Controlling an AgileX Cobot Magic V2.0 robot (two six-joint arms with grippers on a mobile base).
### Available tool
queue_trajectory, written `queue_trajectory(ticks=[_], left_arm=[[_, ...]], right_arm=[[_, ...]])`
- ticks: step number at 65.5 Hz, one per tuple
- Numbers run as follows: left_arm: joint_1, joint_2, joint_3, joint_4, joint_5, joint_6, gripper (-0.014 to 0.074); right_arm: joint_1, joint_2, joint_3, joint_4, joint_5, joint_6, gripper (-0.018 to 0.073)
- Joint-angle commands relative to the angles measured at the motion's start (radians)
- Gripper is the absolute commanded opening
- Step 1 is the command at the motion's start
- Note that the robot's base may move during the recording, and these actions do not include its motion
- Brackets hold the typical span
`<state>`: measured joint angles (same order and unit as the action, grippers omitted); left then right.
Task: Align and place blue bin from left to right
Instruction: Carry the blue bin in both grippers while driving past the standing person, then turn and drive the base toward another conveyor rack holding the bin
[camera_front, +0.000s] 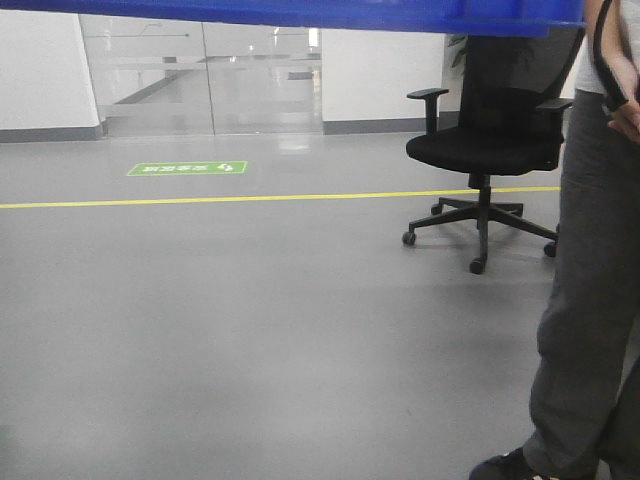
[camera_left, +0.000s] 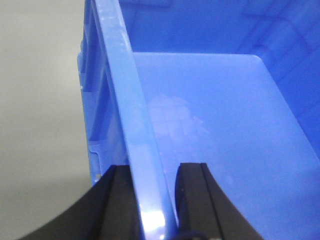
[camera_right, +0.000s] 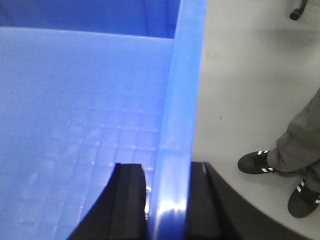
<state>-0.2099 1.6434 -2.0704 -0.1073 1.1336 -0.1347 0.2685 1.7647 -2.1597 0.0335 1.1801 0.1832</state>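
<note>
The bin spans the front view's top edge. Below it, upper right, is a chair — a person stands before it at the right edge.

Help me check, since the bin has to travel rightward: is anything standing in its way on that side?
Yes. A person stands on the floor just right of the blue bin, with an office chair farther back. The left gripper and right gripper both clamp its rim.

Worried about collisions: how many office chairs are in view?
1: the black office chair at right in the front view, beside a standing person. Others may be hidden.
</note>
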Motion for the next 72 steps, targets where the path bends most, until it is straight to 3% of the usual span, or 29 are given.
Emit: queue_trajectory(ticks=[1,41,72], left_arm=[[-0.025,-0.018,-0.018,-0.133,-0.103,0.019,-0.0111],[-0.025,-0.018,-0.018,-0.133,-0.469,0.019,-0.0111],[-0.025,-0.018,-0.018,-0.133,-0.492,0.019,-0.0111]], right_arm=[[0.019,-0.013,-0.014,0.091,-0.137,-0.024,-0.0068],[0.019,-0.013,-0.014,0.091,-0.142,-0.024,-0.0068],[0.019,-0.013,-0.014,0.091,-0.142,-0.024,-0.0068]])
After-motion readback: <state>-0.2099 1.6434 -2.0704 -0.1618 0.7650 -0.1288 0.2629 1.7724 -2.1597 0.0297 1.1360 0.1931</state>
